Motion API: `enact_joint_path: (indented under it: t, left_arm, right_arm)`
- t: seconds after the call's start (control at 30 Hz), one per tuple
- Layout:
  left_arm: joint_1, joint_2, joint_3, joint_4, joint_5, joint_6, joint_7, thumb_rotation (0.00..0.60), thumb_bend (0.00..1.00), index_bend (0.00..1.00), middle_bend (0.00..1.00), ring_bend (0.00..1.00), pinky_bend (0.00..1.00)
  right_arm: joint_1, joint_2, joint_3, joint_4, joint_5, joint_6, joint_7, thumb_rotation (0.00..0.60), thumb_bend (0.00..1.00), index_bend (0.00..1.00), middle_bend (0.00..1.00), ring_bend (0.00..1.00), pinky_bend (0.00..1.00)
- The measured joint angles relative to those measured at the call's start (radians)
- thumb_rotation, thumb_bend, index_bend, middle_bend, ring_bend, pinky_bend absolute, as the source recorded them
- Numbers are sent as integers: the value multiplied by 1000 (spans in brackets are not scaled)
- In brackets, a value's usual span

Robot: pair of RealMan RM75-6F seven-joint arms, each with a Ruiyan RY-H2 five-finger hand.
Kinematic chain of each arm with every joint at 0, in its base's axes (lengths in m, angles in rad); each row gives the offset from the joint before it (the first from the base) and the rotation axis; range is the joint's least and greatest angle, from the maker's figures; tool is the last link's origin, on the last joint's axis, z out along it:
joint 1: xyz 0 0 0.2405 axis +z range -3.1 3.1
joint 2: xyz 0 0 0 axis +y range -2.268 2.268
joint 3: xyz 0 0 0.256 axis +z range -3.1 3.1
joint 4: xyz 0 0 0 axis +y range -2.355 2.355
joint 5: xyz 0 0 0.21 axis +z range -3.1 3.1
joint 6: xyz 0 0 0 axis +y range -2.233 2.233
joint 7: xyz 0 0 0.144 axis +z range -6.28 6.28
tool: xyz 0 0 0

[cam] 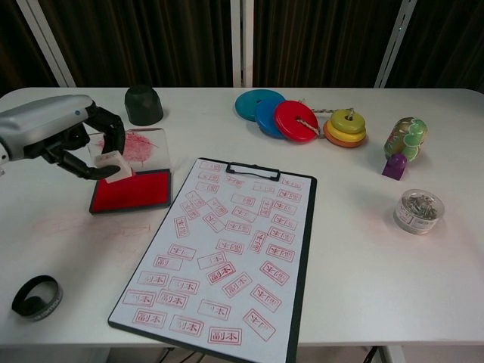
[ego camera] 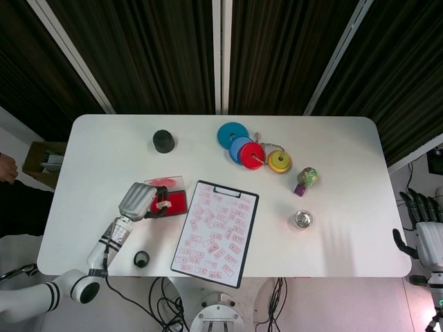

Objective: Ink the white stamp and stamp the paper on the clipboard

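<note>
Left hand: dark fingers curled around the white stamp, pinching it from above and from the side. Stamp: small, pale, blocky body, tilted, lower face angled down toward the red ink pad, at the pad's rear left corner; contact with the ink surface cannot be told. In the head view the stamp shows as a short white piece projecting from the hand toward the pad.

Ink pad: flat rectangular tray, black rim, matte red fill, with a clear hinged lid standing open behind it, smeared red.

Clipboard: black board, black clip at the far end, long axis running from near left to far right. Paper: white sheet, covered with red rectangular stamp marks.

Right hand: off the table's right edge, dark fingers extended and apart, holding nothing.

Also on the white table: black domed cap; blue, red and yellow discs on cord; green and purple toy; clear round tub of metal clips; black ring.
</note>
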Motion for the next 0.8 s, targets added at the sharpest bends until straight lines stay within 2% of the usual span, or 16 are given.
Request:
enact_joint_path:
  t: [0.27,0.57,0.8]
  left_arm:
    - [-55,-33,-30,37,-70,-75,31,600,416,671,682,998,1000]
    - [-73,-32,-24,62,-149,-139,54,600,430,684,696,1000,1000]
    - [-83,-45,-18,81,-165,-152,52,600,430,691,701,1000,1000]
  right_arm:
    - [0,6,2,0,4,-4,7,600,321,0,0,0,0]
    - [5,4,0,10,1,-15,10,600,321,0,0,0,0]
    - [7,0,0,9,3,-17,5,600,320,0,0,0,0]
